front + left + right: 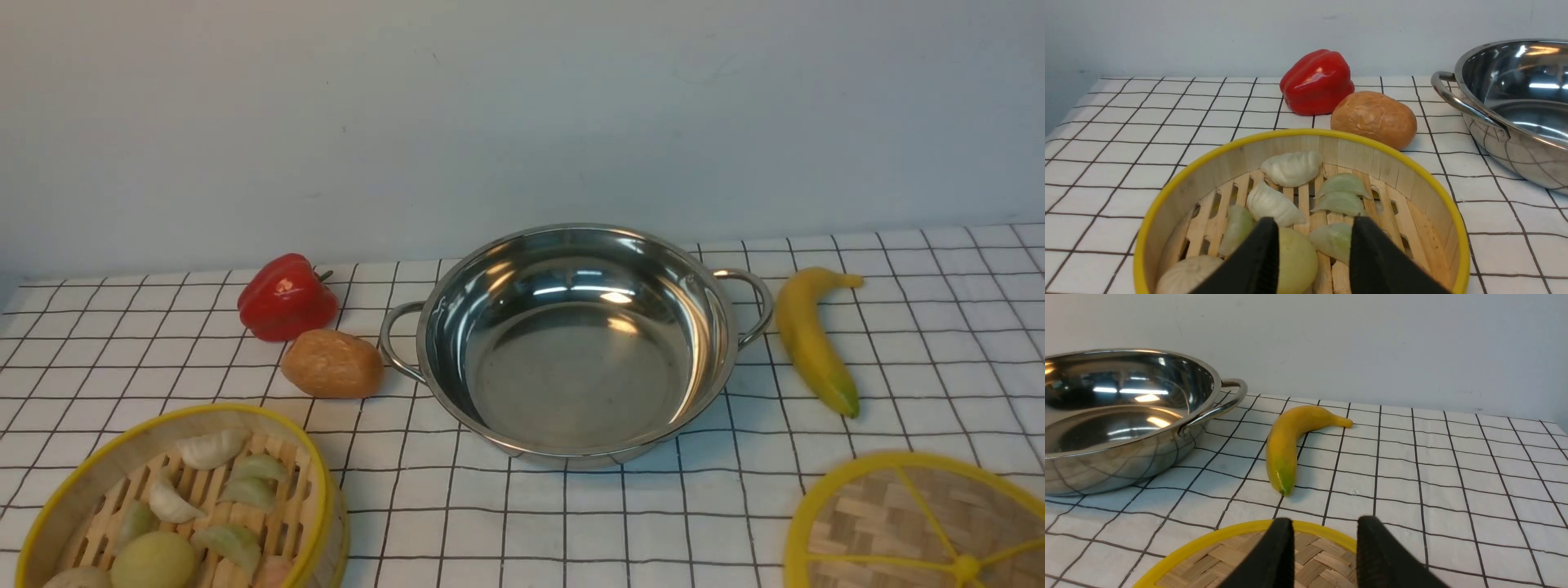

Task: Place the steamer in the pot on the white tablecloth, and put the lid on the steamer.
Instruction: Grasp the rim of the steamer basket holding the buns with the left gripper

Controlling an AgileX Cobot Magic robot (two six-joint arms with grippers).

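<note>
The empty steel pot stands mid-table on the white tablecloth; it also shows in the left wrist view and the right wrist view. The steamer, holding several dumplings and buns, sits at the front left; in the left wrist view its far wall faces me. My left gripper hangs part open on the near side of the steamer, holding nothing. The lid lies flat at the front right. My right gripper is part open, short of the lid's far rim. Neither gripper shows in the front view.
A red bell pepper and a brown bread roll lie left of the pot, between it and the steamer. A banana lies right of the pot, behind the lid. A pale wall runs along the back.
</note>
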